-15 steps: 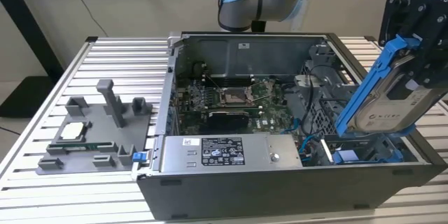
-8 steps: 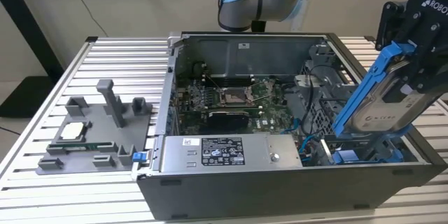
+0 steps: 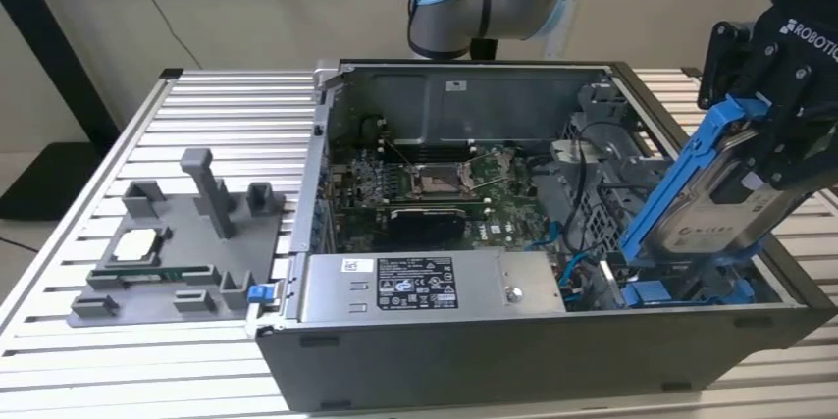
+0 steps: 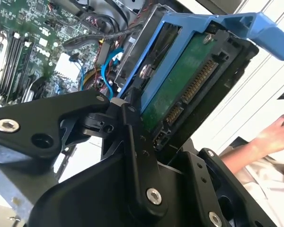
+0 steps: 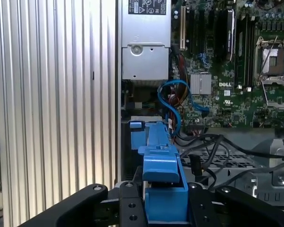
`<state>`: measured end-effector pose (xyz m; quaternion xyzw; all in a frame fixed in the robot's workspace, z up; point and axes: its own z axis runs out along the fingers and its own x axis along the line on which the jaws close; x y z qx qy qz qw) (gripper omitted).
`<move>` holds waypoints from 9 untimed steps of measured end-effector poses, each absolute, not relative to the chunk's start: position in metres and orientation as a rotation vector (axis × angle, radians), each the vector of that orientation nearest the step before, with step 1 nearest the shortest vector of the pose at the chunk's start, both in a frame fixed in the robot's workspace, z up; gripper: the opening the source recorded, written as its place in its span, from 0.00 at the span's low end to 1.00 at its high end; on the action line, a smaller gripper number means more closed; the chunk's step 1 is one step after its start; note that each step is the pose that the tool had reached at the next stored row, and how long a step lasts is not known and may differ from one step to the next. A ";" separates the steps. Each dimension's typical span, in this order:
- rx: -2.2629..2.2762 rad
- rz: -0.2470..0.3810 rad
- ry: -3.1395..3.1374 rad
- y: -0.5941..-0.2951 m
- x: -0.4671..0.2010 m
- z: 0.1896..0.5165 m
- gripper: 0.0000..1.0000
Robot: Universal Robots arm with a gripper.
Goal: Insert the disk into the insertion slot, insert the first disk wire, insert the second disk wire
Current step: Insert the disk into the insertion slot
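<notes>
Over the slatted table [image 3: 196,105], the disk [image 3: 713,193] is clamped in the gripper [image 3: 782,139], tilted, lower end at the insertion slot [image 3: 654,277] in the case's [image 3: 524,360] corner.

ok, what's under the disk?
The gripper holds the disk tilted. Below it: another blue frame and blue cables inside the case. The insertion slot's opening is covered by the disk.
</notes>
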<state>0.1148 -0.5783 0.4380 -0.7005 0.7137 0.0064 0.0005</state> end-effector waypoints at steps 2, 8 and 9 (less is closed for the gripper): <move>-2.199 0.022 2.241 -0.578 0.115 0.435 0.00; -2.198 0.024 2.240 -0.579 0.117 0.425 0.00; -2.198 0.024 2.240 -0.579 0.117 0.424 0.00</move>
